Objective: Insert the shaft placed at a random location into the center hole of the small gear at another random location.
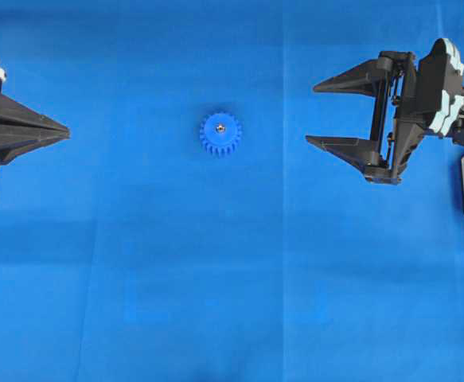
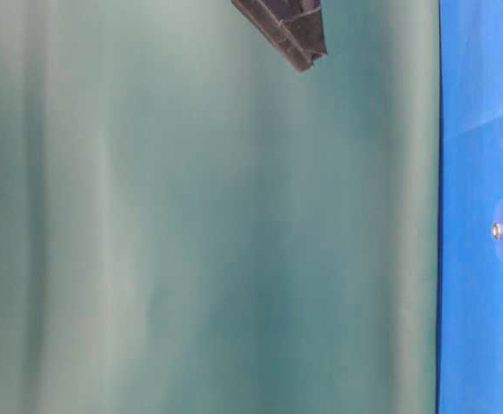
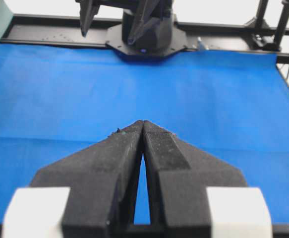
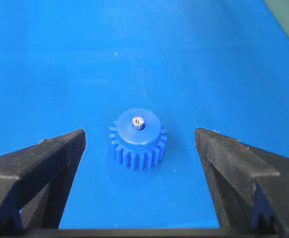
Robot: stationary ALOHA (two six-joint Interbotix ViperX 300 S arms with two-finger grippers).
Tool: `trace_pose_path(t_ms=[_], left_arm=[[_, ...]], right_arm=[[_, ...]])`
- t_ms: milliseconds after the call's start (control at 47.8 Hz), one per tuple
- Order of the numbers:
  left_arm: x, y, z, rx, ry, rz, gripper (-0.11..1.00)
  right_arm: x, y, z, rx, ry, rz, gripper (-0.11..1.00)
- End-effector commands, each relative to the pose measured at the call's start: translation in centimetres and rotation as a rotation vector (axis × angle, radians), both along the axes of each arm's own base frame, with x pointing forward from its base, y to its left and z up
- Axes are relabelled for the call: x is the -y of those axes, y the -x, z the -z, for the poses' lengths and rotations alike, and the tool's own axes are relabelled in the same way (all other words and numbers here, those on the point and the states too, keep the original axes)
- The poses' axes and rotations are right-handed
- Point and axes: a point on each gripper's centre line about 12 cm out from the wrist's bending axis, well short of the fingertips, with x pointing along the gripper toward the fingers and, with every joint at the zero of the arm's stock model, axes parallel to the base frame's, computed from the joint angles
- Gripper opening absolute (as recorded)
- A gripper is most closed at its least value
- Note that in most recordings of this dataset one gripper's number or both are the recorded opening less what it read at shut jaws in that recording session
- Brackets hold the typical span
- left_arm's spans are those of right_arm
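The small gear (image 1: 220, 134) lies flat on the blue cloth (image 1: 216, 278) that covers the desk, near the middle and a little toward the far side in the overhead view. The shaft (image 4: 138, 122) stands upright in the center hole of the gear's hub, and its silver top sticks out a little above the hub. The hole itself is filled by the pin, so it cannot be seen.

The right gripper (image 1: 313, 114) is spread wide and holds nothing; it is to the right of the gear and apart from it, with the fingers pointing toward it. The left gripper (image 1: 66, 127) is at the left edge, well apart from the gear, with its fingers pressed together and nothing between them.

I can read no writing or label on any of these things.
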Motion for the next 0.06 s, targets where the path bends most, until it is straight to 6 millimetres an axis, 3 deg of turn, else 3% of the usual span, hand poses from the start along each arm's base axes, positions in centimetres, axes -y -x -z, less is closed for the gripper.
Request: trace_pose_path(t_ms=[0,42], left_arm=[[-0.02,-0.11,-0.37,0.011,-0.001,-0.001,0.00],[-0.03,-0.11,-0.37,0.011,0.000,-0.001,0.00]], right_arm=[[-0.02,-0.09,-0.48,0.017,-0.001,0.000,0.83],[-0.02,-0.09,-0.48,0.017,-0.001,0.000,0.83]])
